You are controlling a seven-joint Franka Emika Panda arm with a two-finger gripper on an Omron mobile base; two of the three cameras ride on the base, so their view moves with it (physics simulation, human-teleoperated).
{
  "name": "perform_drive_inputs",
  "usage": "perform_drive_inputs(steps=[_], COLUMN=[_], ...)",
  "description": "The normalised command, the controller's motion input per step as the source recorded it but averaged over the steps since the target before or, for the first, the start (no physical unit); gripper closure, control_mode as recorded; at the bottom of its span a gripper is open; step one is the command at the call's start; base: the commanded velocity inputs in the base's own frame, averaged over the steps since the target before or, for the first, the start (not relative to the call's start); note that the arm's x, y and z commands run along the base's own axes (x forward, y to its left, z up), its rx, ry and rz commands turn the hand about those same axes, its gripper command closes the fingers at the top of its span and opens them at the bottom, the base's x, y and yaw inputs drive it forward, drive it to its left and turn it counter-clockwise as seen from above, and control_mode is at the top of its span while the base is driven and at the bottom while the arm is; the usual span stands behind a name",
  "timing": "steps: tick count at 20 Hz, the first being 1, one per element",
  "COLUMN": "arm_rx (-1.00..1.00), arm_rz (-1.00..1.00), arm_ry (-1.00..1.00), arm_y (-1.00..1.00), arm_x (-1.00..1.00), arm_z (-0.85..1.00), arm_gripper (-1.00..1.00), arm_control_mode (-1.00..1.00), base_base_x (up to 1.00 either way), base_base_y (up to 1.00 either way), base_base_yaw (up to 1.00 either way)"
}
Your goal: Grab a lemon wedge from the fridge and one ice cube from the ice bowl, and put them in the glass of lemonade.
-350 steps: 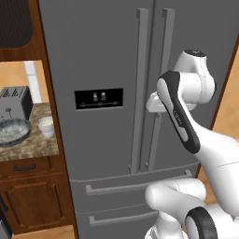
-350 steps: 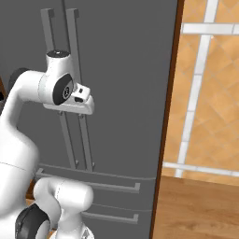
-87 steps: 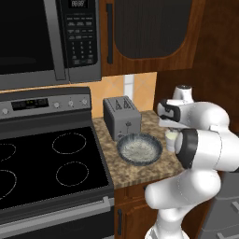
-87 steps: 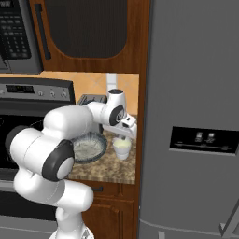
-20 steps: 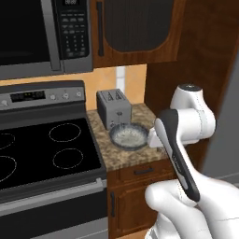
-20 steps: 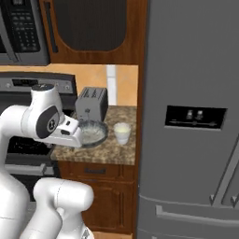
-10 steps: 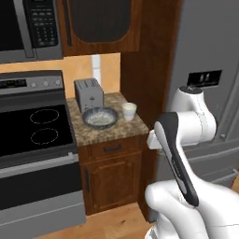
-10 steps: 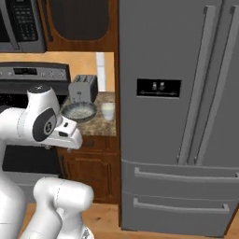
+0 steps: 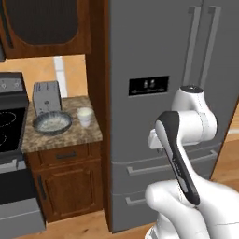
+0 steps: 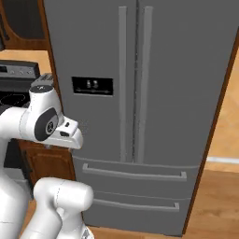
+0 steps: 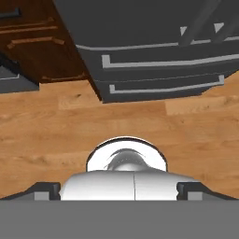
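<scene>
My two-finger gripper [image 11: 119,189] spread wide with nothing in it, pointed down at wood floor [image 11: 56,130], tall grey steel fridge [image 9: 158,56] doors closed, blue-grey speckled ice bowl [image 9: 51,123] beside small whitish lemonade cup [image 9: 85,116] on stone counter [image 9: 60,135].

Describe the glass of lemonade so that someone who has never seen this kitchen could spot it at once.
Start at the tall grey fridge and look to the speckled stone counter against its left side, between it and the black stove. The glass of lemonade stands near the counter's fridge end. It is a small whitish tapered cup, far narrower than the wide blue-grey ice bowl beside it and lower than the toaster behind.
</scene>
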Motion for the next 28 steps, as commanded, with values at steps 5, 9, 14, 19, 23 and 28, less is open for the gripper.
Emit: perform_drive_inputs(steps=[5, 9, 14, 19, 23, 28], arm_rx=[0.00, 0.00, 0.00, 0.00, 0.00, 0.00], arm_rz=[0.00, 0.00, 0.00, 0.00, 0.00, 0.00], arm_ry=[0.00, 0.00, 0.00, 0.00, 0.00, 0.00], arm_y=[0.00, 0.00, 0.00, 0.00, 0.00, 0.00], arm_x=[0.00, 0.00, 0.00, 0.00, 0.00, 0.00], arm_z=[0.00, 0.00, 0.00, 0.00, 0.00, 0.00], arm_gripper=[-1.00, -1.00, -1.00, -1.00, -1.00, -1.00], arm_control_mode=[1.00, 1.00, 1.00, 1.00, 1.00, 1.00], base_base_x=[0.00, 0.00, 0.00, 0.17, -0.26, -0.34], base_base_y=[-0.98, -0.28, -0.34, -0.47, 0.13, 0.32], base_base_yaw=[0.00, -0.03, 0.00, 0.00, 0.03, 0.09])
